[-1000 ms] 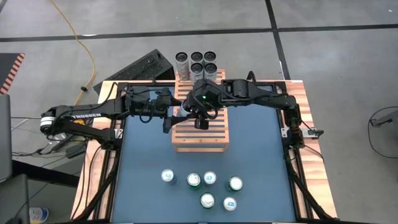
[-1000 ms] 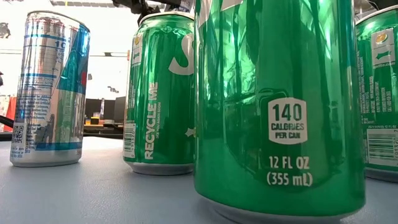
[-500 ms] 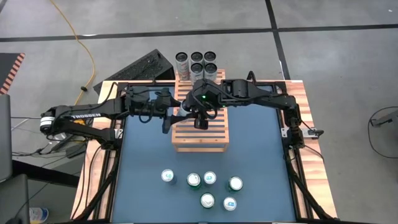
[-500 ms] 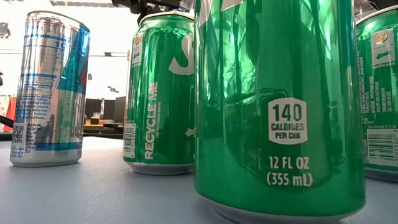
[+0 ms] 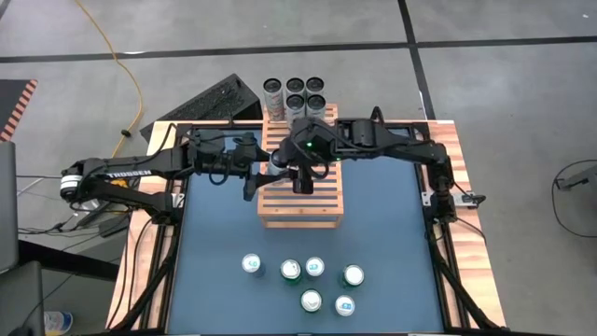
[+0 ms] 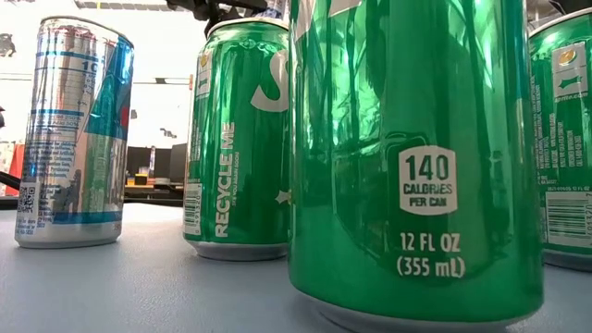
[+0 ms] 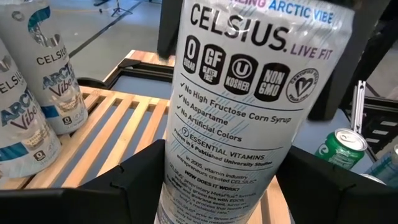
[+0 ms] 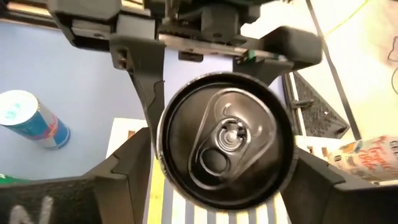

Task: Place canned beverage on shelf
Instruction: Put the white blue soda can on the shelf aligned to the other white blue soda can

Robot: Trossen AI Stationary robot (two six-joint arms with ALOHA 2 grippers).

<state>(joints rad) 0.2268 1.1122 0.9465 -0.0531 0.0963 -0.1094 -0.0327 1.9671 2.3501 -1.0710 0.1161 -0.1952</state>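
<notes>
**White Celsius can held over the slatted shelf by the left gripper as the right one opens**

White-labelled and upright, the Celsius can (image 7: 239,106) sits between the left gripper (image 7: 217,186), whose fingers clasp its lower body from the side. Above it, the right gripper (image 8: 221,180) straddles the can's dark top, fingers parted on either side; whether they touch it I cannot tell. Both meet over the wooden shelf (image 5: 317,207), with more Celsius cans (image 5: 295,94) at its far end.
</notes>
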